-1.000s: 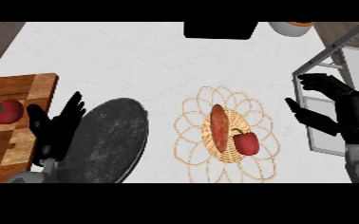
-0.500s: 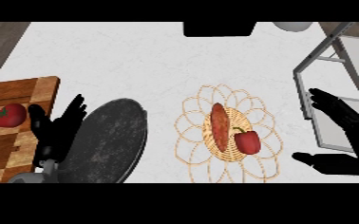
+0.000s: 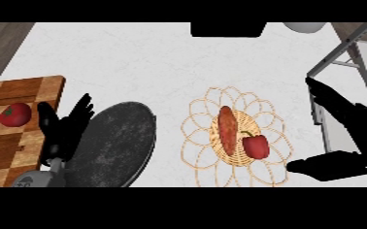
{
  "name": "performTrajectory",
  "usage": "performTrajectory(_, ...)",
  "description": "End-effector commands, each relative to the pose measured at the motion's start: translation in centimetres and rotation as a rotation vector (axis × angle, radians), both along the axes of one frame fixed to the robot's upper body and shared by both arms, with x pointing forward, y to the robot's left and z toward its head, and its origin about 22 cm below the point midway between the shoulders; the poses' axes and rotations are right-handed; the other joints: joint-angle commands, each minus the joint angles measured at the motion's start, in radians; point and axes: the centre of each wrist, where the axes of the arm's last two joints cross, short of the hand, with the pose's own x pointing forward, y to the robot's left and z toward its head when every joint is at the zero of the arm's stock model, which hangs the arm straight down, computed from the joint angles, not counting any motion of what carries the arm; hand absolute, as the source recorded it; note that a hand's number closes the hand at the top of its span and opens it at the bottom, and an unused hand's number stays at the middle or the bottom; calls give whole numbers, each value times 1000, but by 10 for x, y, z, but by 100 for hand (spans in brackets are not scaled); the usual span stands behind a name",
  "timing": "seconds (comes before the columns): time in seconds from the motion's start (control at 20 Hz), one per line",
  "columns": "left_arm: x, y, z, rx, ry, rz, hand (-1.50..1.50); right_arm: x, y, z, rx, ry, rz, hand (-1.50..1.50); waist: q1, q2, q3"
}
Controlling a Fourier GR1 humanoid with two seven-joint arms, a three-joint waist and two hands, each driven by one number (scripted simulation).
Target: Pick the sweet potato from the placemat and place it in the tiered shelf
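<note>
Two hands were in the head view. Left hand [image 3: 66, 128] showed at the lower left, fingers straight and pointing up, resting, holding nothing. It lay over the left rim of a dark round plate [image 3: 118, 143] and the right edge of a wooden board [image 3: 28, 97]. A tomato [image 3: 14, 114] sat on the board, near its left edge.

Right hand [image 3: 341, 126] was at the right edge of the view. Fingers were spread, reaching up and left; thumb lay low, pointing left toward the placemat [image 3: 203, 126]. Nothing lay between thumb and fingers; the hand was unclasped and apart from the mat's contents.

Sweet potato [image 3: 228, 135] lay on the woven centre of the placemat, long axis running roughly top to bottom, slightly tilted. A red pepper [image 3: 256, 146] sat just beside it on its right, touching or nearly so; I could not tell which. The mat's looped wire border ringed both.

Shelf [image 3: 331, 60] stood at the upper right; only its grey frame posts and a pale panel showed, partly behind the right hand. How many tiers it had could not be told.

A white bowl [image 3: 307, 26] and a dark block [image 3: 228, 29] sat at the top edge of the counter [image 3: 143, 63].
</note>
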Motion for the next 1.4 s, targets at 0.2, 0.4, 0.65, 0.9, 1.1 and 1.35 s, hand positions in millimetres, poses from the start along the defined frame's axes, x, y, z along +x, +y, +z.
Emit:
performTrajectory(0.2,-1,-1,-4,-17,25,-12,0,29,75,22,-160,77,-111,-150,12,4,-3)
performTrajectory(0.4,-2,14,1,-3,15,-14,0,37,98,4,-198,168,-97,-150,6,3,-3)
performTrajectory(0.65,-7,20,-9,-10,39,-4,0,62,119,-11,-256,226,-67,-150,8,4,-2)
performTrajectory(0.9,-8,6,-3,-12,36,-13,0,52,116,-24,-320,306,-59,-150,1,2,-2)
performTrajectory(1.1,-7,16,-6,-16,35,-4,0,38,126,-35,-334,294,-108,-150,-5,1,-2)
performTrajectory(1.35,-2,-2,-2,-27,30,-5,0,31,130,-47,-379,303,-113,-150,-9,1,-2)
